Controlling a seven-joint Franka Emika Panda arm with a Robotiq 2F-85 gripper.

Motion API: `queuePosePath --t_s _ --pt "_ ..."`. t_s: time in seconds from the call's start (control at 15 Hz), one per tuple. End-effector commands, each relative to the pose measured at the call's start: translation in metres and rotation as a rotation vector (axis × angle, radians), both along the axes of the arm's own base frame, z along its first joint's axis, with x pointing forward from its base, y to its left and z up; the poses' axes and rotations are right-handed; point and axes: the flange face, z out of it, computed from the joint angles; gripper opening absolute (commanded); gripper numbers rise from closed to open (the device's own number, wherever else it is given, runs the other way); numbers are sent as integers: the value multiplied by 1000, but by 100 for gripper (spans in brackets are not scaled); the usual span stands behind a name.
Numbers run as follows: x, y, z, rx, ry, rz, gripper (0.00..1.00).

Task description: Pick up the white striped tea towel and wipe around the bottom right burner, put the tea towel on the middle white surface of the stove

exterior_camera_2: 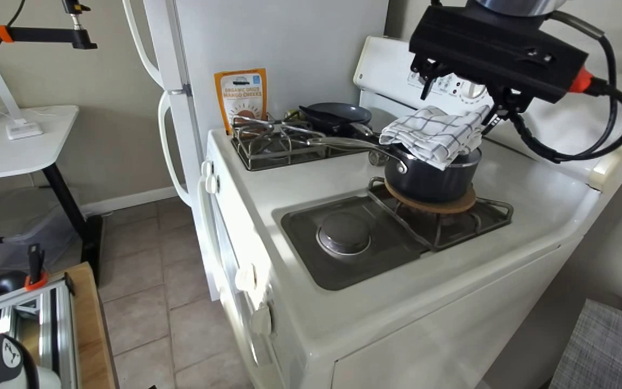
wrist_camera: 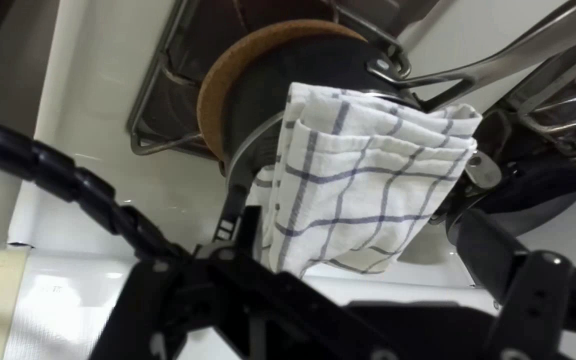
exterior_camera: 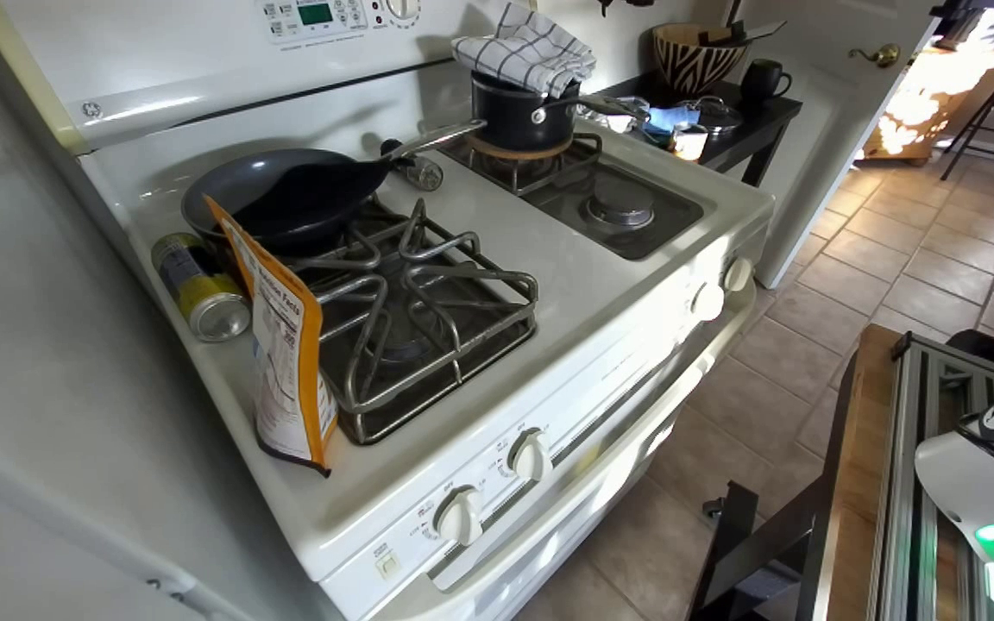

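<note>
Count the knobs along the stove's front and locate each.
4: first knob and second knob nearest the orange pouch; third knob and fourth knob toward the opposite end. None seems hidden.

The towel (wrist_camera: 363, 190) looks like wrinkly cloth, the pot (exterior_camera_2: 424, 182) dull metal with a shiny metal handle (wrist_camera: 523, 57), the mat (wrist_camera: 212, 112) rough like cork, and the stove surface (exterior_camera: 514, 226) smooth and shiny.

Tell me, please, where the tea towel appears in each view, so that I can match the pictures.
In an exterior view: tea towel, top, just right of centre.
In an exterior view: tea towel, above and right of centre.
Wrist view: tea towel, just right of centre.
Shared landmark: the dark pot beneath it.
</note>
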Motion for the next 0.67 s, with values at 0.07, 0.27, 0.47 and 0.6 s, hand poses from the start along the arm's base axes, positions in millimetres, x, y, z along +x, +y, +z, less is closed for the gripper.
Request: queuePosePath --t_s 0.07,0.27,0.47,0.6 --pt "48 -20 4 -11 -7 20 100" --pt "68 -9 3 -13 -2 70 100" --pt "76 8 -1 -45 51 139 100" --pt "78 12 -3 -86 79 167 100"
